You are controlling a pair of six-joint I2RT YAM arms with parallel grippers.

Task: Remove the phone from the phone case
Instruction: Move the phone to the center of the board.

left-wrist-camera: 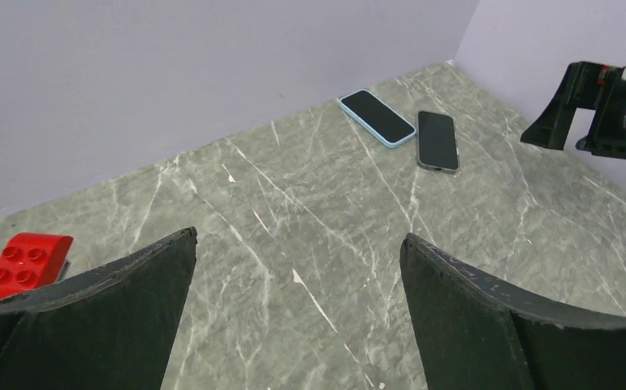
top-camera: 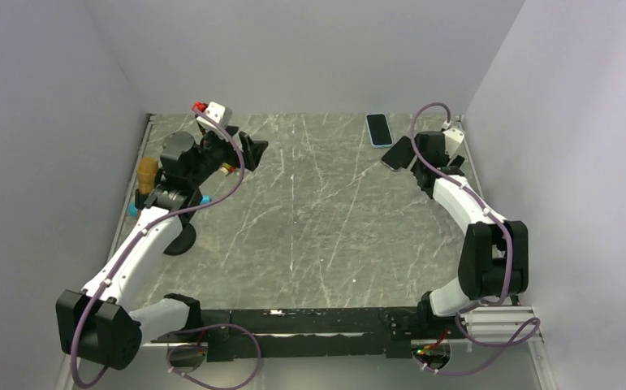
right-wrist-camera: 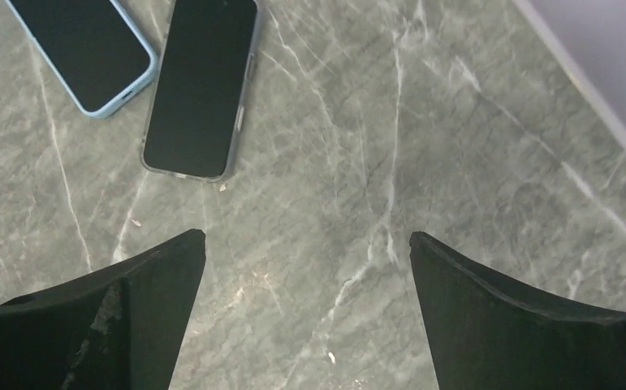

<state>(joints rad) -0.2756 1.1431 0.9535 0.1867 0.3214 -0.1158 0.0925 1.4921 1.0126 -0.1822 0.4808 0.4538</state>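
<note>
A phone in a light-blue case [top-camera: 378, 130] lies screen up near the table's back right; it also shows in the left wrist view [left-wrist-camera: 377, 119] and the right wrist view [right-wrist-camera: 82, 49]. Beside it lies a second phone in a clear grey case [right-wrist-camera: 201, 88], also seen from the left wrist [left-wrist-camera: 438, 140] and partly under my right arm in the top view [top-camera: 395, 155]. My right gripper [right-wrist-camera: 305, 244] is open and empty, hovering just right of the grey-cased phone [top-camera: 413, 153]. My left gripper [left-wrist-camera: 297, 244] is open and empty at the back left [top-camera: 252, 150].
A red brick [left-wrist-camera: 23, 262] lies by the left gripper. A tan cylinder [top-camera: 147, 171], a blue piece [top-camera: 134, 210] and a black round object [top-camera: 181, 240] sit along the left edge. Walls enclose the table's left, back and right.
</note>
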